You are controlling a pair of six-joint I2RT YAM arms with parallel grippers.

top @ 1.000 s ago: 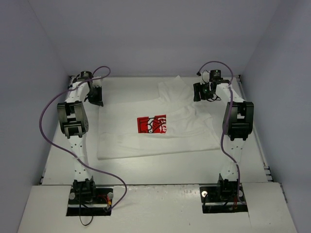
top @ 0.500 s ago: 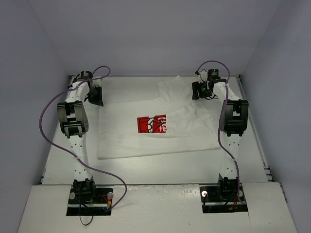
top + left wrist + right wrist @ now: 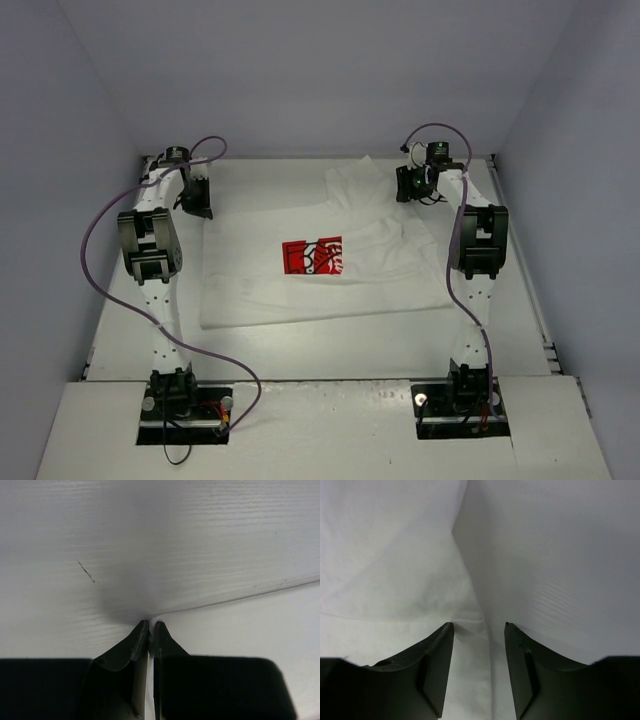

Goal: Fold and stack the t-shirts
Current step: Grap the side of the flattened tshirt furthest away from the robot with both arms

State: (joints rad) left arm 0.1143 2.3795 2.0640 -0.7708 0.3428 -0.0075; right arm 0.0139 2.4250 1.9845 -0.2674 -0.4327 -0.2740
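The white t-shirt [image 3: 320, 280] lies spread on the table, its red square print [image 3: 311, 256] facing up; its far right part is rumpled. My left gripper [image 3: 197, 205] is at the shirt's far left corner, low on the table. In the left wrist view it [image 3: 150, 624] is shut on the t-shirt's edge [image 3: 240, 630], a thin strip of cloth between the jaws. My right gripper [image 3: 408, 190] is at the shirt's far right edge. In the right wrist view it [image 3: 479, 625] is open, straddling the cloth edge [image 3: 475, 630], one fingertip over cloth [image 3: 395, 580], the other over bare table.
The white table [image 3: 350, 350] is enclosed by grey walls on the left, back and right. Purple cables loop from both arms. The arm bases sit at the near edge.
My right gripper has moved a little farther back and left along the shirt's far right edge. The left gripper and the shirt have not visibly moved.
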